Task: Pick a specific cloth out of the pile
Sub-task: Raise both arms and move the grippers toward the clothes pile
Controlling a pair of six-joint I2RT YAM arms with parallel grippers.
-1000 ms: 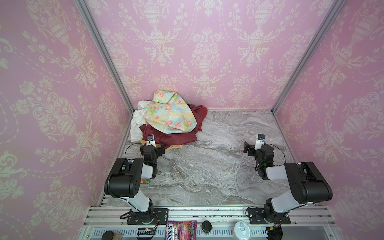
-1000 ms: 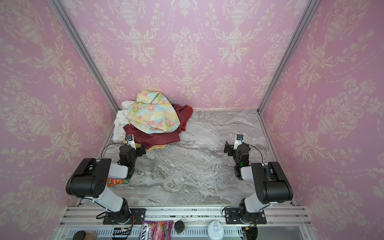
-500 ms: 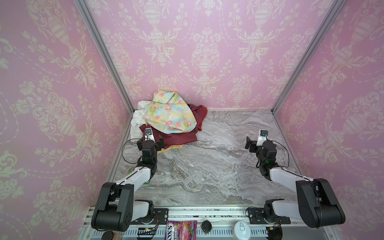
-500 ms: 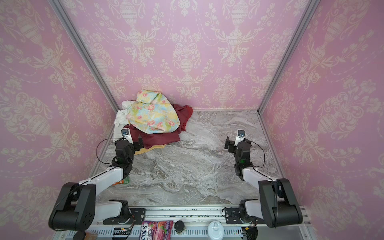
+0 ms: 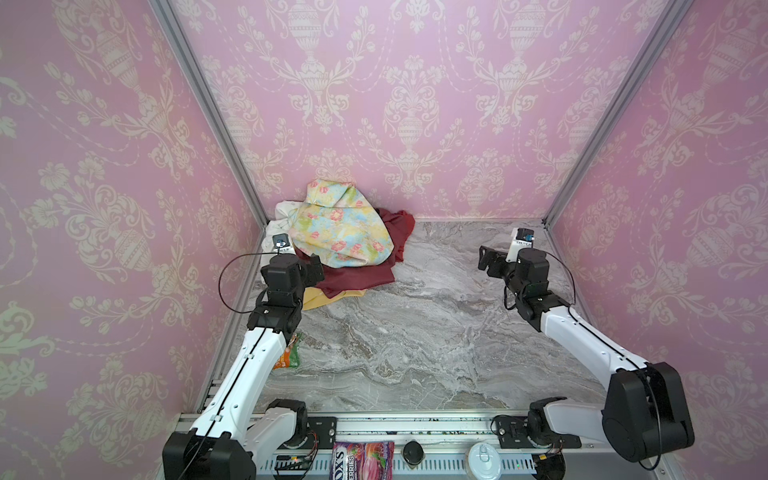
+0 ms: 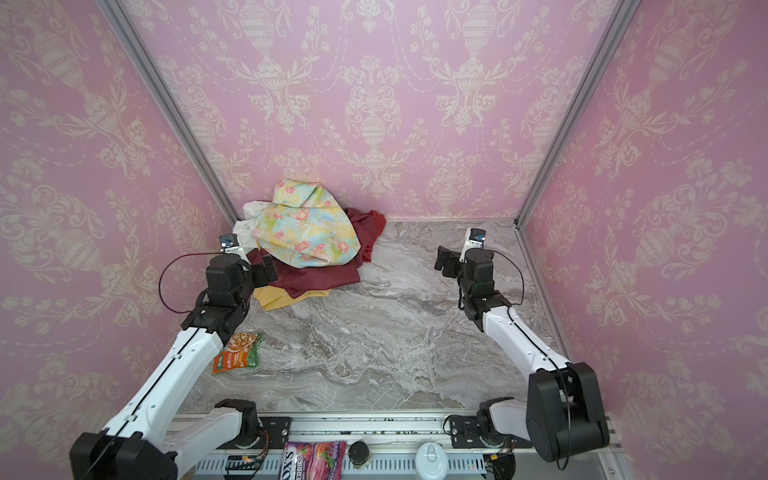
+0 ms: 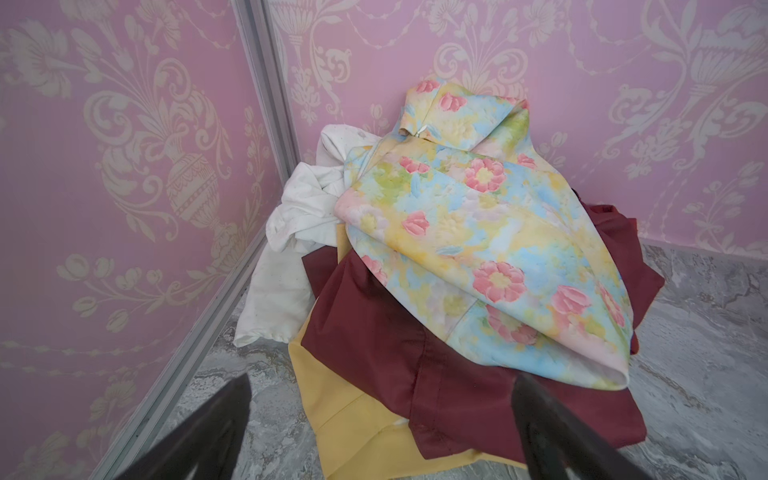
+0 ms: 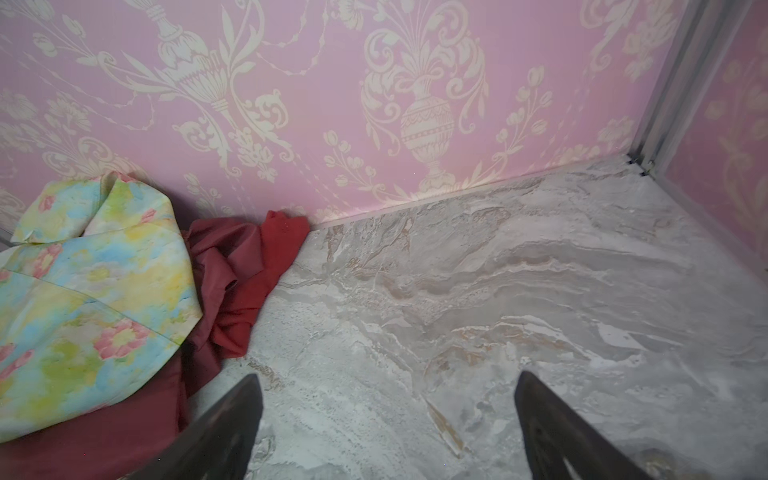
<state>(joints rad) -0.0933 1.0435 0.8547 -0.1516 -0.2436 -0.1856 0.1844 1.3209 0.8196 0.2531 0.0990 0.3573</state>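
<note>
The pile [image 6: 307,245] sits in the far left corner of the table [image 5: 415,332], with a floral cloth [image 5: 340,232] on top and a maroon cloth [image 5: 357,280] spread beneath it. The red cloth [image 8: 286,237] shows only as a crumpled strip at the pile's right edge, and the rest of it is tucked under the floral cloth. In both top views this strip [image 5: 406,220] runs from the back wall [image 5: 415,124] toward the front, so its long axis lies roughly front to back.

The left gripper [image 7: 382,378] hangs at the near left edge of the pile, over the maroon cloth, with its jaws wide and empty. From there the red strip lies diagonally across the heap. The right gripper [image 8: 388,376], jaws also wide and empty, stands apart from the pile over bare table. The red strip lies ahead of it and toward the pile, with nothing between them.

Judgement: the right gripper is nearer to the strip than the left one, and only the right arm has an open path to it.
</note>
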